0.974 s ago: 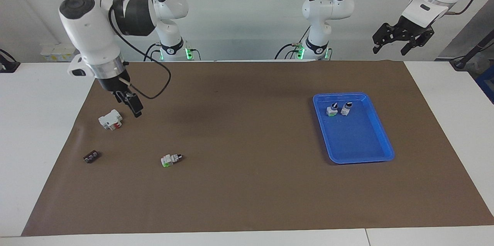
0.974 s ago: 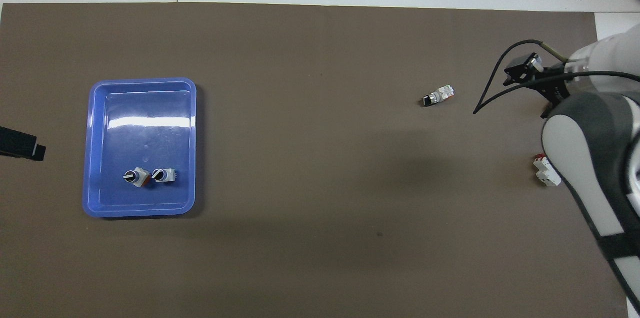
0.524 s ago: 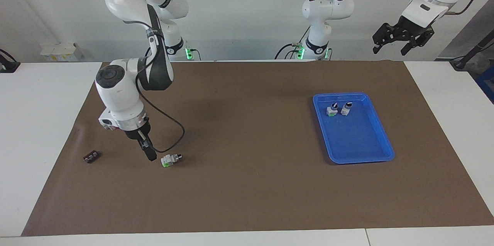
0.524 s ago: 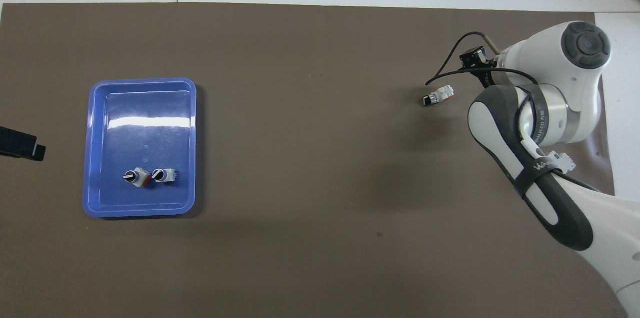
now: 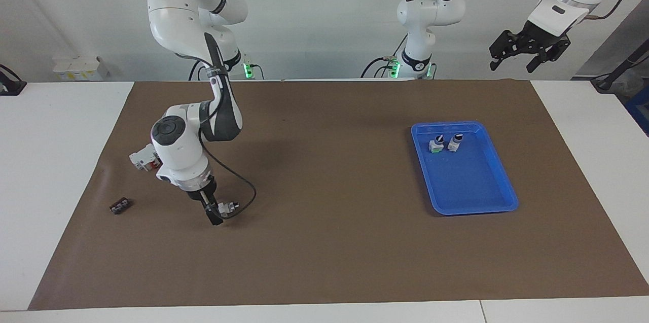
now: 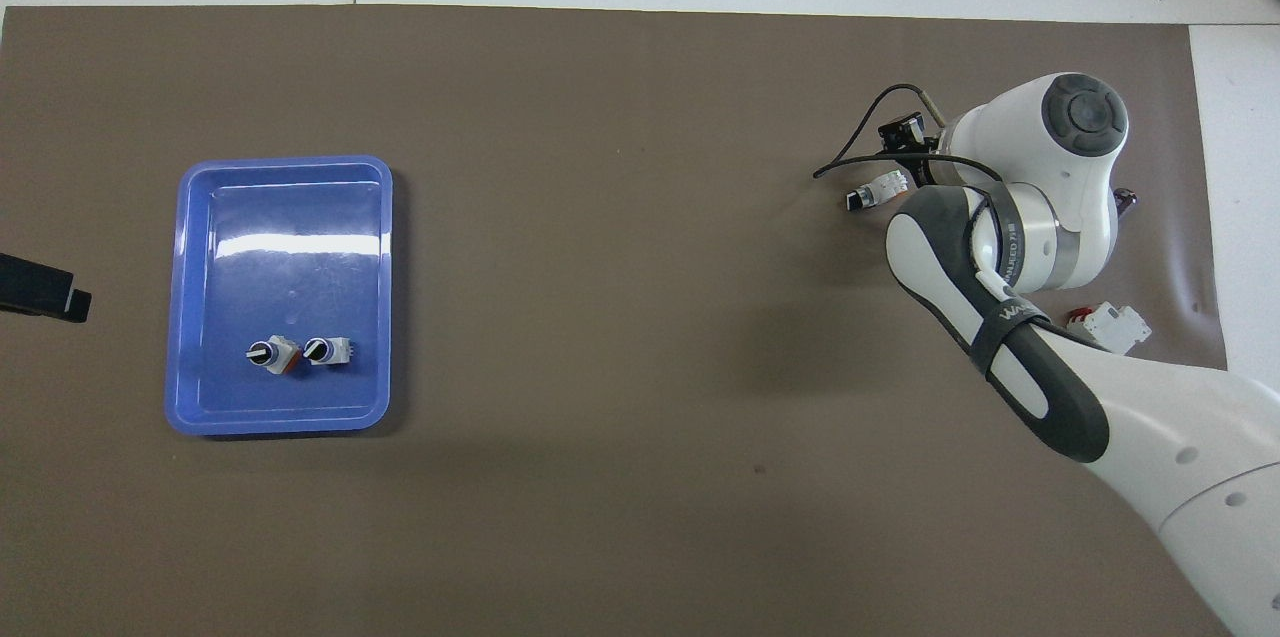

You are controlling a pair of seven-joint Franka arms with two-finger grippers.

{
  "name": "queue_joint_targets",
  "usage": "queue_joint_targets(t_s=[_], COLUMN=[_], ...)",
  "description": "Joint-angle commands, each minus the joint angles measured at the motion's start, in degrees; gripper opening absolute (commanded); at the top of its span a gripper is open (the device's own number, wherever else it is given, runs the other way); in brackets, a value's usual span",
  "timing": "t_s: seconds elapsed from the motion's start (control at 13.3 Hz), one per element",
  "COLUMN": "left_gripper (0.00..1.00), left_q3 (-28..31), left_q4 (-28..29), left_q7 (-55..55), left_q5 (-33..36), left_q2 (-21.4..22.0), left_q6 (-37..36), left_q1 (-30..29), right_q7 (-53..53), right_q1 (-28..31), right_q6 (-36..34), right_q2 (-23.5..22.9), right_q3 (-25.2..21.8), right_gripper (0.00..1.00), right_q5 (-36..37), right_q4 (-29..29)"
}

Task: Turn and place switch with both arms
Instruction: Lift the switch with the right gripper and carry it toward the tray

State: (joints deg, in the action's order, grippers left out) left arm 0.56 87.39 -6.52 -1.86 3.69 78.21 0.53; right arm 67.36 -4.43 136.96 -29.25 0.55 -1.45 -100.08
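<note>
A brown mat [image 5: 329, 242] covers the white desk [image 5: 50, 160]. Toward the right arm's end, the right claw [image 5: 217, 214] is down at the switch [image 6: 880, 191], fingers spread wide around its body, not yet clenched. Toward the left arm's end, a blue tray [image 5: 499, 181] holds two upright switches [image 5: 445, 143]. The left claw [image 5: 522, 51] waits raised over the desk's edge, released, holding nothing.

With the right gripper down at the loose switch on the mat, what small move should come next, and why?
Probably close the right gripper on the switch. Its open fingers already stand low around the white body, which lies on its side on the brown mat with the knob end sticking out. The left gripper waits raised and open off the mat, above the left arm's end of the table.
</note>
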Motion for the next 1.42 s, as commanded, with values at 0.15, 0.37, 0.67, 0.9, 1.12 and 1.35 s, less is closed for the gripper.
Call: queue_joint_targets(t_s=[0.15, 0.37, 0.67, 0.9, 1.12, 1.35], left_gripper=[1.0, 1.0, 1.0, 1.0, 1.0, 1.0], left_q3=[-0.1, -0.1, -0.1, -0.1, -0.1, -0.2], left_q4=[1.6, 1.6, 1.6, 1.6, 1.6, 1.6], left_q7=[0.3, 0.3, 0.3, 0.3, 0.3, 0.3], left_q5=[0.0, 0.0, 0.0, 0.0, 0.0, 0.0], left_q2=[1.4, 1.4, 1.4, 1.4, 1.4, 1.4], left_q6=[-0.1, -0.1, -0.1, -0.1, -0.1, -0.1], left_q1=[-0.3, -0.3, -0.3, -0.3, -0.3, -0.3], right_q7=[0.3, -6.7, -21.1, -17.3, -4.9, 7.1], right_q1=[0.0, 0.6, 1.9, 1.6, 0.8, 0.0], right_q6=[4.5, 2.9, -5.7, -14.4, -19.7, -22.9], right_q2=[0.0, 0.1, 4.3, 10.0, 14.7, 17.3], right_q3=[0.2, 0.2, 0.6, 0.5, 0.7, 3.0], right_gripper=[0.04, 0.0, 0.0, 0.0, 0.0, 0.0], right_q5=[-3.0, -3.0, -13.9, -24.0, -28.6, -37.8], right_q4=[-3.3, -2.1, 0.8, 3.2, 5.7, 8.7])
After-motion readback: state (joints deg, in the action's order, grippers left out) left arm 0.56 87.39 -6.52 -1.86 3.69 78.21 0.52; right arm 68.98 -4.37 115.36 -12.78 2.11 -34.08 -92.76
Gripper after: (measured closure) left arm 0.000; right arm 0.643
